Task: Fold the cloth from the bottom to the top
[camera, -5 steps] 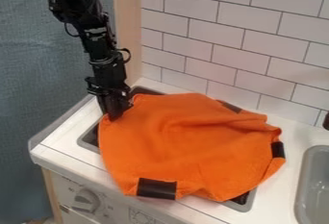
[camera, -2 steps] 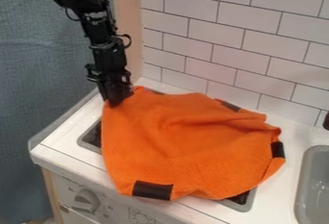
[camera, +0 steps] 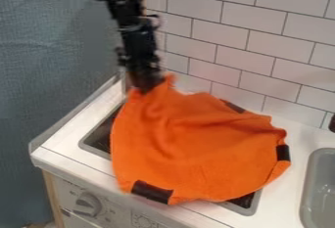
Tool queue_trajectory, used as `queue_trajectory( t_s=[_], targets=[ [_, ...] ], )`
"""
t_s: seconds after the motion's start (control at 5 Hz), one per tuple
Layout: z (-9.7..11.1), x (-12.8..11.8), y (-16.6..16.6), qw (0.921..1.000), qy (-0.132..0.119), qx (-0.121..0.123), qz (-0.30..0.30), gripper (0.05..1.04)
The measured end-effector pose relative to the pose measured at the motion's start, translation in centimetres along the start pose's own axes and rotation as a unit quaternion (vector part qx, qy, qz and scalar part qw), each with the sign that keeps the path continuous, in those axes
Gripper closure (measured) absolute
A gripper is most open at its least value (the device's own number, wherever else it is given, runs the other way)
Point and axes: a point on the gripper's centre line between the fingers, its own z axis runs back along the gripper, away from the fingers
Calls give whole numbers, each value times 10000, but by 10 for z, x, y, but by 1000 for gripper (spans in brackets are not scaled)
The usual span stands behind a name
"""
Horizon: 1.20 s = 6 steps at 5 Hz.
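Note:
The orange cloth lies spread and rumpled over the stove top, with black patches at its front edge, right edge and back edge. Its back left corner is raised to a peak at the gripper. The gripper hangs down from the upper left and is shut on that corner, with cloth bunched on both sides of its tips. The cloth's front edge lies just short of the counter's front.
Dark stove recess shows left of the cloth and at its front right. A grey sink is at the right edge. White tiled wall stands behind, and a knob is on the stove front.
The gripper has moved up and to the right, drawing the cloth's left corner along and lifting it. The left edge has shifted right, uncovering more of the stove; the right part stayed put.

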Motion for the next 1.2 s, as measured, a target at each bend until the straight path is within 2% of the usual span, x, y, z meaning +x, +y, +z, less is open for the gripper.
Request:
queue_trajectory(
  t_s=[0.2, 0.6, 0.8, 1.0, 1.2],
  targets=[
    [-6, 13, -37, 9992, 20, -94, -399, 1029],
    [-32, 25, -98, 9952, 117, -174, -952, 1029],
    [-55, 27, -110, 9949, 163, -199, -974, 1003],
    [-71, 27, -121, 9954, 280, 10, -920, 839],
    [-78, 21, -123, 9957, 319, 48, -866, 570]
  ],
)
